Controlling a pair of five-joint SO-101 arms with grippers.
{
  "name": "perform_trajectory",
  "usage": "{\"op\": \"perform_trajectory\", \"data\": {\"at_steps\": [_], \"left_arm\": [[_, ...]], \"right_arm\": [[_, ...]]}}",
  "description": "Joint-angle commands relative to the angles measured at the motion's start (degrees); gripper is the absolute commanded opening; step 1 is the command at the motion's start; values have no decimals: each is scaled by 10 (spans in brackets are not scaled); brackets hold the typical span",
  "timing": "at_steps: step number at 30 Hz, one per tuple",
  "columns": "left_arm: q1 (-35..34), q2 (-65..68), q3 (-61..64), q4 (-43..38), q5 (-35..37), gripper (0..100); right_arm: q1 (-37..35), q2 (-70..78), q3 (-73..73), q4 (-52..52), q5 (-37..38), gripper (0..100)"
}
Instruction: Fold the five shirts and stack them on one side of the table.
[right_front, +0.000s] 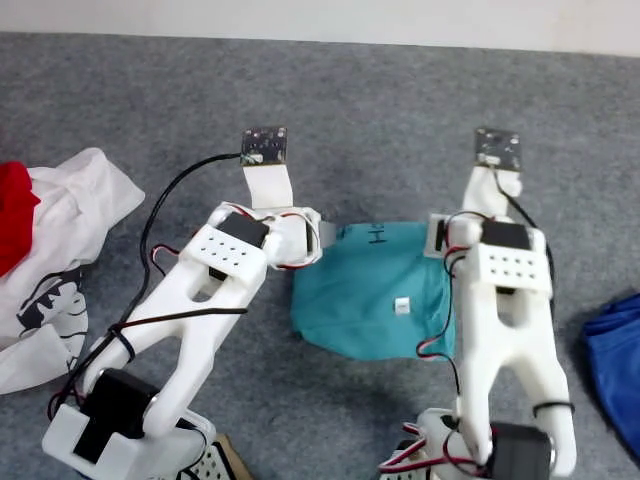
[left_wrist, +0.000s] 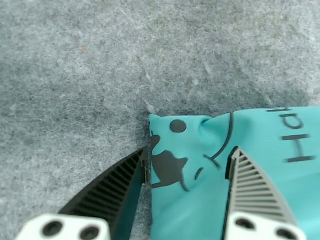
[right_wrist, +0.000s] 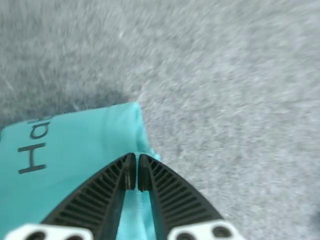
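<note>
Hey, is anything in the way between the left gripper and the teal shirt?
Nothing visible is in the way. The left gripper is open right at the teal shirt, straddling the edge at its corner.

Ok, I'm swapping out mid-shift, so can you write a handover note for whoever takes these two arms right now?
Left gripper open, straddling a far corner of the teal shirt.
Right gripper shut on its other far corner.
Teal shirt lies mid-table, looks partly folded. White shirt and red shirt lie crumpled at one table edge, blue shirt at the opposite edge.
Done: no stack yet.
Left: finish the teal fold, fold the rest, stack on one side.
</note>
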Motion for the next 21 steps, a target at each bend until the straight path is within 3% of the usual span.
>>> {"op": "perform_trajectory", "data": {"at_steps": [1, 11, 17, 21], "left_arm": [[0, -18, -4, -9, 7, 270], [0, -18, -4, -9, 7, 270], [-3, -18, -4, -9, 7, 270], [-4, -18, -4, -9, 7, 270]], "right_arm": [[15, -58, -1, 11, -3, 30], [19, -67, 38, 12, 15, 39], [-50, -73, 38, 51, 20, 226], [-51, -67, 42, 52, 42, 267]]}}
